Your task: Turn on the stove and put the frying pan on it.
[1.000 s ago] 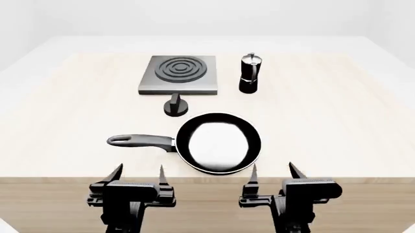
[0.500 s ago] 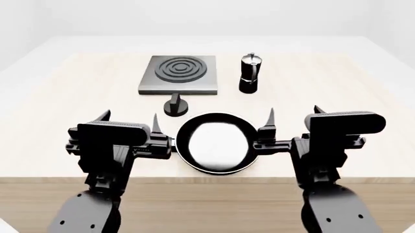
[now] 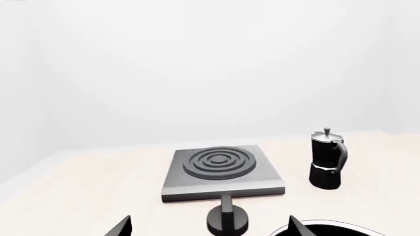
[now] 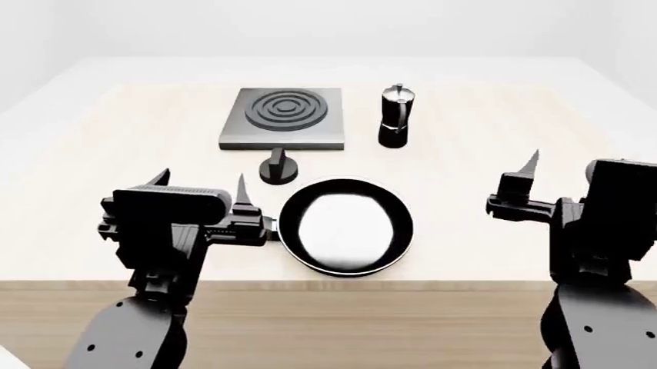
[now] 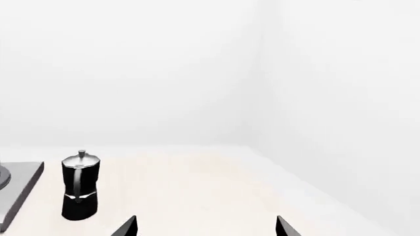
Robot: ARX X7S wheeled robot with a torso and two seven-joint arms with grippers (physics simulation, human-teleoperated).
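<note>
From the left wrist, the stove (image 3: 222,171) sits ahead on the bench (image 3: 98,182) with its knob (image 3: 227,222) just in front, likely the first target; the moka pot (image 3: 327,160) stands beside the stove. From the head, the frying pan (image 4: 347,225) lies near the bench edge, not yet on the stove; the left end effector (image 4: 200,184) hangs over its handle, prongs apart and empty. The right end effector (image 4: 562,169) also appears spread. The right wrist shows only the pot and the stove's edge, well clear.
</note>
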